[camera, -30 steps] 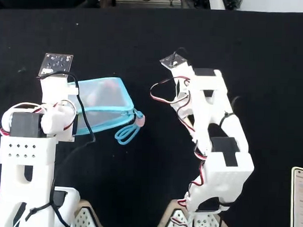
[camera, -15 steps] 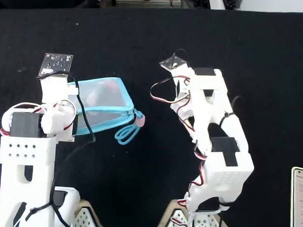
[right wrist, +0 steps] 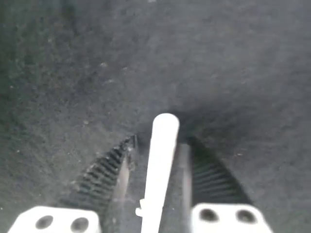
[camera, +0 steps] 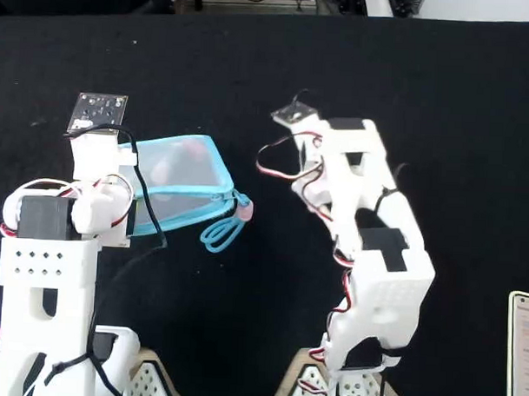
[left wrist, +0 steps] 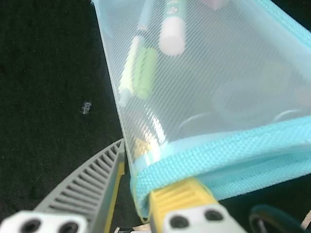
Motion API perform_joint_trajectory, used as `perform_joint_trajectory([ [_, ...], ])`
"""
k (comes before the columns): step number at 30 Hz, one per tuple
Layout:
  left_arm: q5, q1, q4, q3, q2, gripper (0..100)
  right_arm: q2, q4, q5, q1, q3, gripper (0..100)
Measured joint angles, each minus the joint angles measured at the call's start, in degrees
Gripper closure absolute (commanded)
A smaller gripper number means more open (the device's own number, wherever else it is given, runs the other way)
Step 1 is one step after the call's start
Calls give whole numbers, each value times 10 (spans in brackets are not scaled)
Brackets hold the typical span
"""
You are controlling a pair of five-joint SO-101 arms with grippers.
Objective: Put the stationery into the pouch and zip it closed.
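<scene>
My left pincer (left wrist: 146, 194) is clamped tight on the pouch (left wrist: 218, 87). Its yellow-tipped jaw and grey ribbed jaw pinch the teal webbing along one edge. From overhead, that pincer (camera: 132, 206) grips the pouch (camera: 182, 182) at its left end, with the rest of the bag hanging out to the right above the black surface (camera: 425, 82).

Through the clear striped wall I can see a green highlighter (left wrist: 138, 73) and a white-capped marker (left wrist: 172, 34) inside. A pink shape (camera: 192, 152) shows inside near the pouch's far edge, but I cannot tell what it is. A pink pull (camera: 244, 211) and a teal loop (camera: 220, 235) hang off the pouch's right corner.

Right of the pouch and well apart from it, my right pincer (right wrist: 159, 143) points down at the surface. Its jaws are closing around a white stick (right wrist: 163, 136) that runs up between them.

A phone (camera: 521, 355) lies far right of the pouch.
</scene>
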Motion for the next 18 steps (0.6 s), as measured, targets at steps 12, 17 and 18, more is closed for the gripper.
perform_joint_trajectory([
  [12,0,0,0,0,0,968,-211,156,1,37,-38,988],
  [17,0,0,0,0,0,968,-373,199,1,9,-38,988],
  [18,0,0,0,0,0,968,-407,206,1,-3,-38,988],
])
